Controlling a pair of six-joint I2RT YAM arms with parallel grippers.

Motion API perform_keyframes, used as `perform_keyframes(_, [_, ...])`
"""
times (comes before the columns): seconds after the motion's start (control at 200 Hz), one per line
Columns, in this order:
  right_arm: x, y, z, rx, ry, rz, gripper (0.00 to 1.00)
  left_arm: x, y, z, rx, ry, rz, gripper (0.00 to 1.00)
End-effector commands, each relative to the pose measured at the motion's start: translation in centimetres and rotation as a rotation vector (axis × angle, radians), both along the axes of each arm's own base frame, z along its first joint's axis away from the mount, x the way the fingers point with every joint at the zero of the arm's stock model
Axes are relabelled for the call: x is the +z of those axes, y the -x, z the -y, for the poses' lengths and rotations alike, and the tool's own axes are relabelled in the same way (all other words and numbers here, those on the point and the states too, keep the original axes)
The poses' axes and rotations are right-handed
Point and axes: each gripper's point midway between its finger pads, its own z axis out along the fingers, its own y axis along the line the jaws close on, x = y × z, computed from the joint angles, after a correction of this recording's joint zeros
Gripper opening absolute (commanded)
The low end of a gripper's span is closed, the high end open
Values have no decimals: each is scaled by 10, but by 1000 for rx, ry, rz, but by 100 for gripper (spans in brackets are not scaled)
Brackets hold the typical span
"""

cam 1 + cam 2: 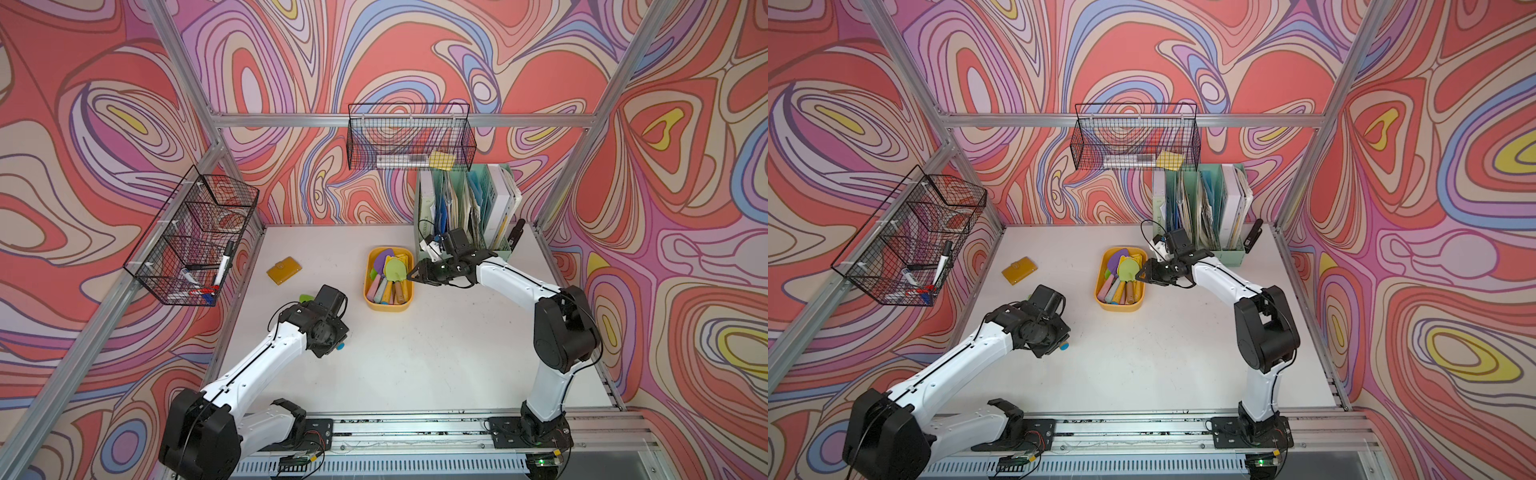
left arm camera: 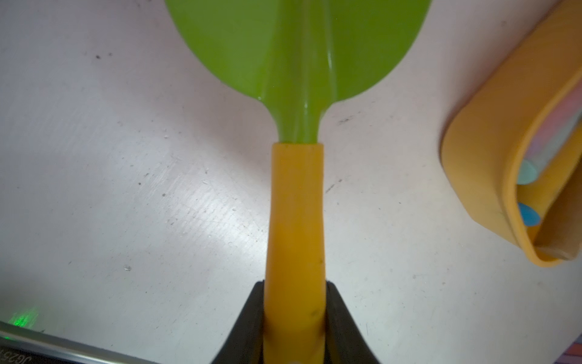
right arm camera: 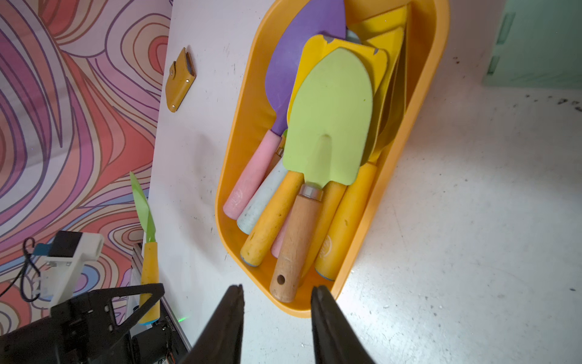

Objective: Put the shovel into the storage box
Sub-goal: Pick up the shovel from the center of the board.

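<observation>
My left gripper (image 2: 294, 283) is shut on the yellow handle of a shovel (image 2: 296, 201) with a green blade, low over the white table, left of the storage box. In both top views the left wrist hides the grip; only the shovel's green blade tip (image 1: 305, 297) and blue handle end (image 1: 1064, 345) stick out. The storage box (image 1: 388, 308) (image 1: 1119, 308) (image 2: 478, 176) (image 3: 226, 176) is a yellow-orange tub holding several toy shovels. My right gripper (image 3: 277, 288) (image 1: 411, 275) hangs open at the middle of the box's right side, holding nothing.
A yellow wallet (image 1: 284, 270) lies at the back left of the table. A mint-green file organizer (image 1: 465, 208) and a black stapler (image 1: 514, 235) stand behind the right arm. Black wire baskets hang on the back wall (image 1: 409, 137) and left wall (image 1: 195, 237).
</observation>
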Motion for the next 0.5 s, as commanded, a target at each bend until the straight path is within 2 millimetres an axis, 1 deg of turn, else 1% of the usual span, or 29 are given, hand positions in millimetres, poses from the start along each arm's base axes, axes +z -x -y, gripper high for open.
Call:
perform_keyframes(0.0, [32, -3, -4, -13, -64, 43, 37, 19, 8, 3, -165, -26, -4, 2])
perform_keyframes(0.085, [41, -5, -7, -24, -85, 49, 37, 32, 2, 16, -253, 13, 30, 2])
perform_keyframes(0.28, [64, -7, -22, -24, -149, 66, 37, 58, -14, 59, -489, 136, 151, 1])
perform_keyframes(0.361, [73, -8, -29, -24, -180, 75, 37, 64, -18, 71, -563, 155, 176, 1])
perform_keyframes(0.496, [85, -8, -43, -23, -213, 86, 37, 68, -24, 88, -640, 194, 203, 1])
